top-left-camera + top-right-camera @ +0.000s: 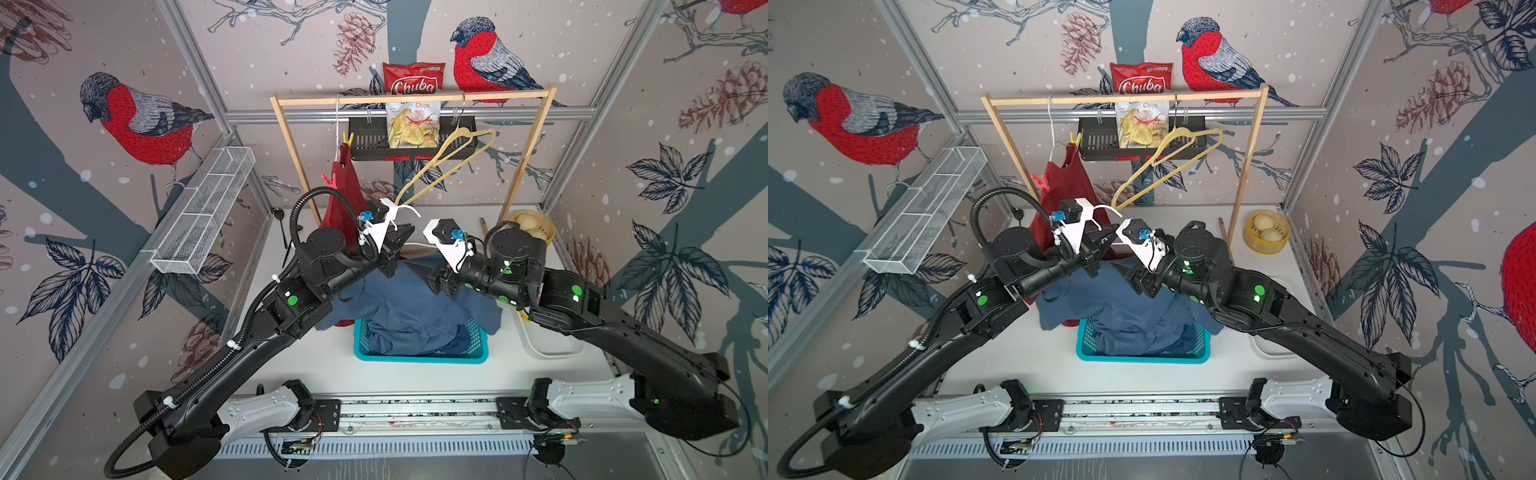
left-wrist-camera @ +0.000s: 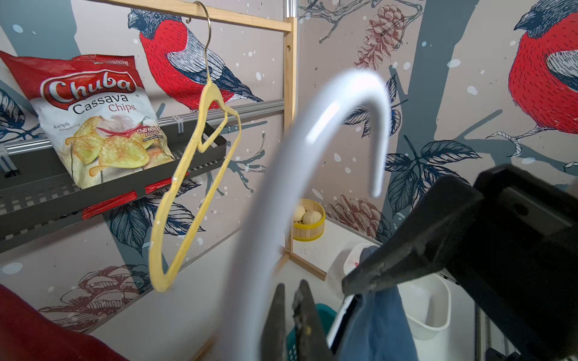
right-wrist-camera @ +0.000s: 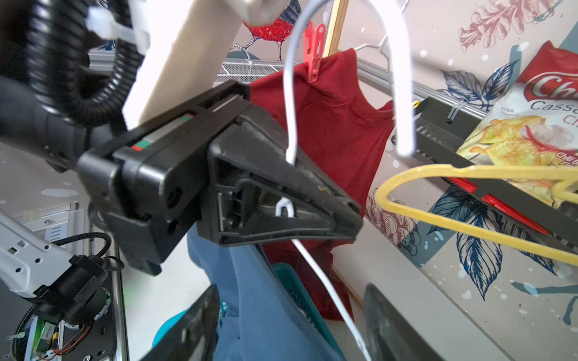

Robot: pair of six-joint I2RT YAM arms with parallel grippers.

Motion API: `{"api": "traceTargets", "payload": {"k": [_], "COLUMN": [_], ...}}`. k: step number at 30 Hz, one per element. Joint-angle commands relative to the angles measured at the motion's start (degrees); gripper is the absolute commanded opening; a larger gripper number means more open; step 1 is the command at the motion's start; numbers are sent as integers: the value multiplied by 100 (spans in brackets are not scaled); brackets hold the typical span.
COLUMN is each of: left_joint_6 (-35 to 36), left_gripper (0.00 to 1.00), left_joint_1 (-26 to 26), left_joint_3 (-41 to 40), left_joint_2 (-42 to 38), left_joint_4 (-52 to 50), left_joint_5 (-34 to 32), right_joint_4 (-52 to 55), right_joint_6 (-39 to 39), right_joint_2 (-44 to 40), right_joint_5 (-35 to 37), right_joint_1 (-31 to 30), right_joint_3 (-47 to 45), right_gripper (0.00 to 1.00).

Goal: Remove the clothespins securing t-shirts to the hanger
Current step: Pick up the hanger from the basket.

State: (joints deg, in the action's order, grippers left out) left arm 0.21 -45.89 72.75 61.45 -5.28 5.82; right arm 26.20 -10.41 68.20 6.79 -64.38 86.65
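In the right wrist view, the left gripper point(image 3: 352, 215) at mid-frame is clenched on the white hanger point(image 3: 289, 103). The right gripper point(image 3: 291, 290) is released at the bottom edge, its fingers either side of the blue shirt point(image 3: 250, 297). In a top view, left of centre, a red clothespin point(image 1: 329, 179) and a yellow clothespin point(image 1: 348, 138) are clipped to the red shirt point(image 1: 345, 195).

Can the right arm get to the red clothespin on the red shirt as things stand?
Probably not cleanly: the left hand, shut on the white hanger, sits between the open right hand and the red clothespin on the red shirt, so the right arm would have to cross it.
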Motion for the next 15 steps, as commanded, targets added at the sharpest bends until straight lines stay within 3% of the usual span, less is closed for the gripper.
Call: {"api": "traceTargets", "payload": {"k": [1, 5, 10, 15], "left_joint_6": [159, 506, 771, 965], "left_gripper": [0, 0, 0, 0], "left_joint_1": [36, 107, 236, 234], "left_joint_3": [34, 327, 1118, 1406], "left_joint_2": [-113, -187, 0, 34], "left_joint_4": [289, -97, -872, -1078], "left_joint_5": [120, 385, 1160, 1680], "right_joint_4": [-187, -180, 172, 764], "right_joint_6": [288, 836, 1075, 909], "right_joint_2": [-200, -673, -1031, -934], "right_joint_5": [56, 57, -832, -1003], "right_joint_1": [73, 575, 1928, 2089], "right_joint_3": [61, -94, -21, 420], "right_gripper": [73, 77, 76, 80]}}
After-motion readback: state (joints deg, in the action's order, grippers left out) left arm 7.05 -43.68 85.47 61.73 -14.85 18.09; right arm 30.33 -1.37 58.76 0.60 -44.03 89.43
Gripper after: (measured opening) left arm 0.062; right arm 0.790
